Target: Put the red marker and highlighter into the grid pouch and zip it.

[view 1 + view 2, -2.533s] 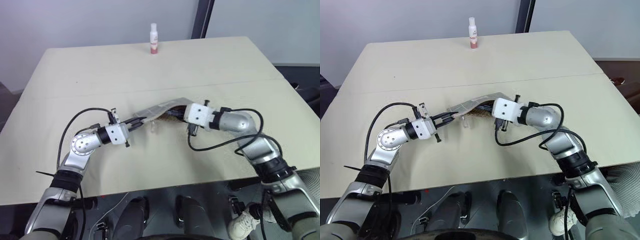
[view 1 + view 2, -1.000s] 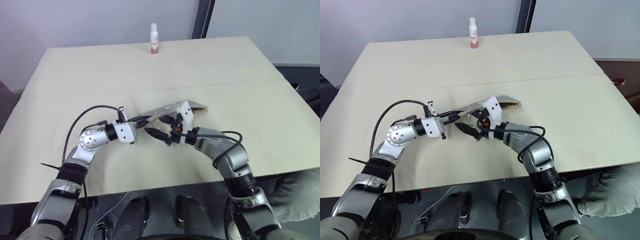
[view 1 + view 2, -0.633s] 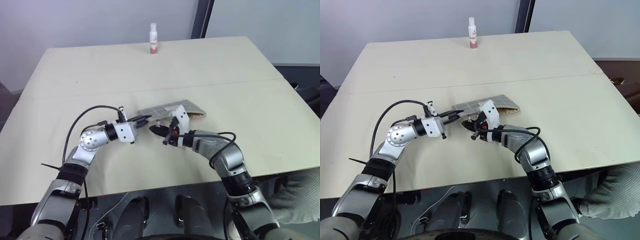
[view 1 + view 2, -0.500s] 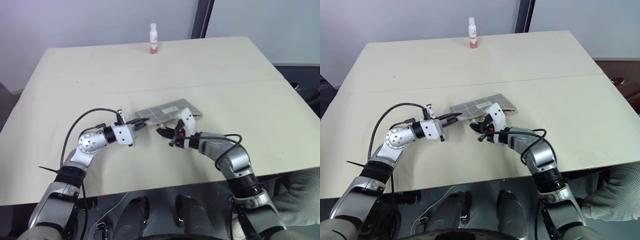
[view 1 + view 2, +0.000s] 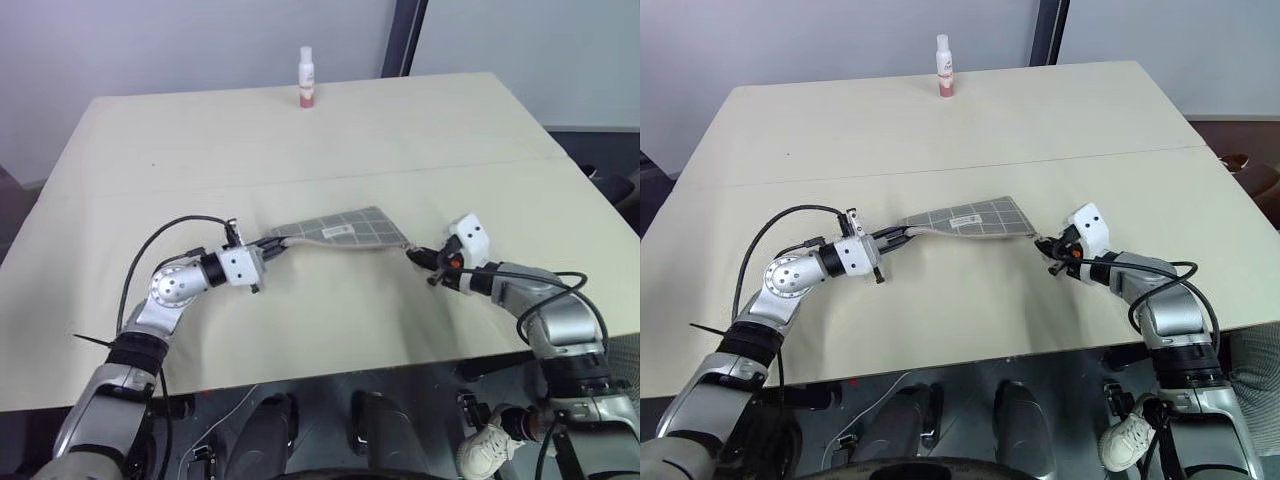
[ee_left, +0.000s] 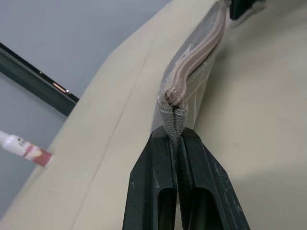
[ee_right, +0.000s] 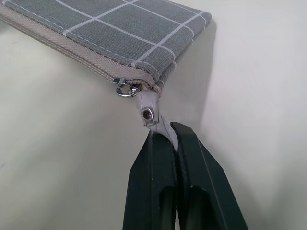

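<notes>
The right gripper [image 7: 165, 136] pinches the zipper pull [image 7: 152, 115] at the grid pouch [image 5: 335, 228]'s far corner; the zip looks fully drawn, so ease off gently. The left gripper [image 6: 176, 143] is clamped on the pouch's opposite end tab, both arms stretched level, pouch mid-table [image 5: 200, 130].

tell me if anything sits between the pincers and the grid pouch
Nothing visible does. The left pincer is shut on the fabric tab at one end of the grid pouch, and the right pincer is shut on the zipper pull at the other end. The zipper looks closed.
</notes>
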